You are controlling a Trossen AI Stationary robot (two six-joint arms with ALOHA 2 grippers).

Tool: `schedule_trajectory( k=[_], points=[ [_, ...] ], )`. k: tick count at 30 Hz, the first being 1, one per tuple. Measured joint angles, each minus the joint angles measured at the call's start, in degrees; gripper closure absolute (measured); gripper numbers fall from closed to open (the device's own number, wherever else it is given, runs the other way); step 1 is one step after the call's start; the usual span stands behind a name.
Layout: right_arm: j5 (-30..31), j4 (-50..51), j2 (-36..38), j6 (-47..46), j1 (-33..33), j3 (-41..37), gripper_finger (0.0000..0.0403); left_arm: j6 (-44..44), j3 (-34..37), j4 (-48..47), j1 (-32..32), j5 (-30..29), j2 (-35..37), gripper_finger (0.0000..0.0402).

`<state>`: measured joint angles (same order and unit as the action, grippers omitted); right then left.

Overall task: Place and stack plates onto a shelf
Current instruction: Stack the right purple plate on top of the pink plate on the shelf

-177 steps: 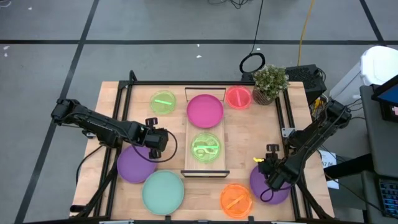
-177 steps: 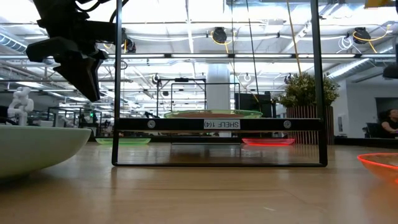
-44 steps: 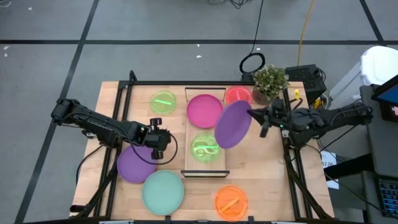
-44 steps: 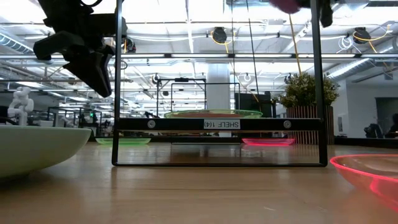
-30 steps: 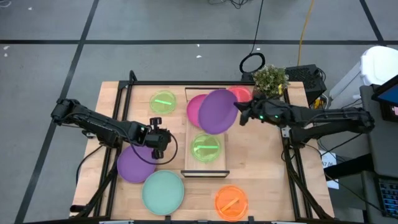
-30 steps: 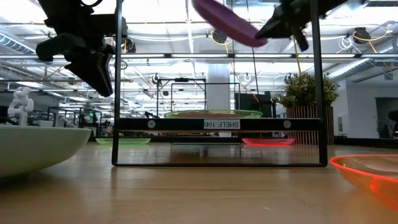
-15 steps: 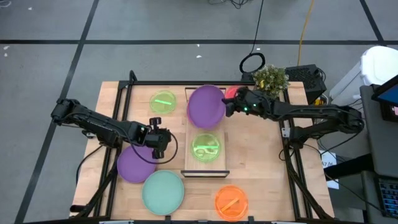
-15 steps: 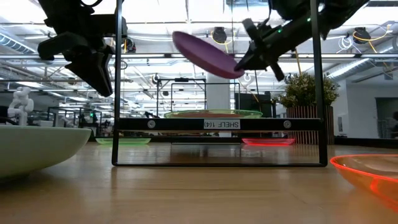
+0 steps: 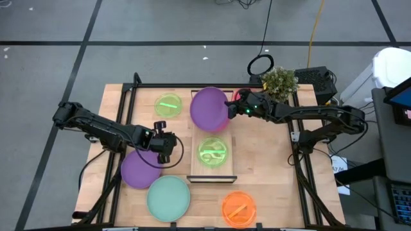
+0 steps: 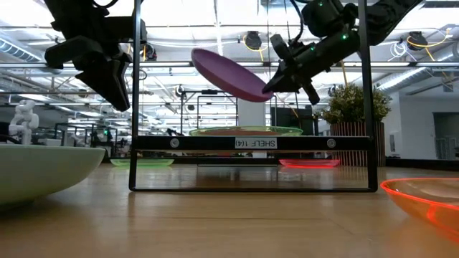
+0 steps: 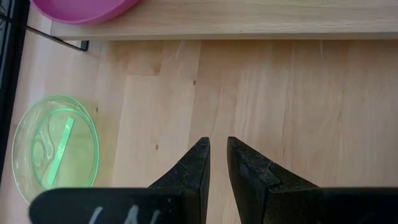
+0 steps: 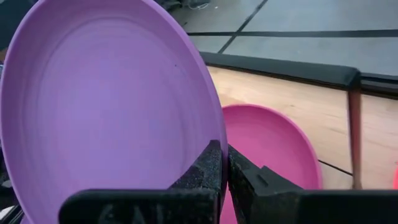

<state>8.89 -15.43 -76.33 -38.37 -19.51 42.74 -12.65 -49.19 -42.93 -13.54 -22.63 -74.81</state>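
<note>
Tilting purple plate (image 9: 209,108) hangs over magenta plate (image 12: 267,146).

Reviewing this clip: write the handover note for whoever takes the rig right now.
Right gripper: shut on a purple plate, held tilted in the air above the magenta plate at the shelf's far end.
Left gripper: holds nothing, hovering beside the second purple plate.
On the shelf: magenta plate, small lime plate.
On the table: second purple, mint, orange, red-pink and another lime plate.
Left: lower the purple plate, then shelve the rest.
</note>
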Motion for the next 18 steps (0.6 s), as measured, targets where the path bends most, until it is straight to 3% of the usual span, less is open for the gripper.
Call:
schedule_trajectory(
  k=[18],
  points=[
    [0.3,3.2,-3.0,-1.5,-2.3,0.0,0.0403,5.9,0.0,4.5,0.3,-0.4,0.0,0.0339]
  ],
)
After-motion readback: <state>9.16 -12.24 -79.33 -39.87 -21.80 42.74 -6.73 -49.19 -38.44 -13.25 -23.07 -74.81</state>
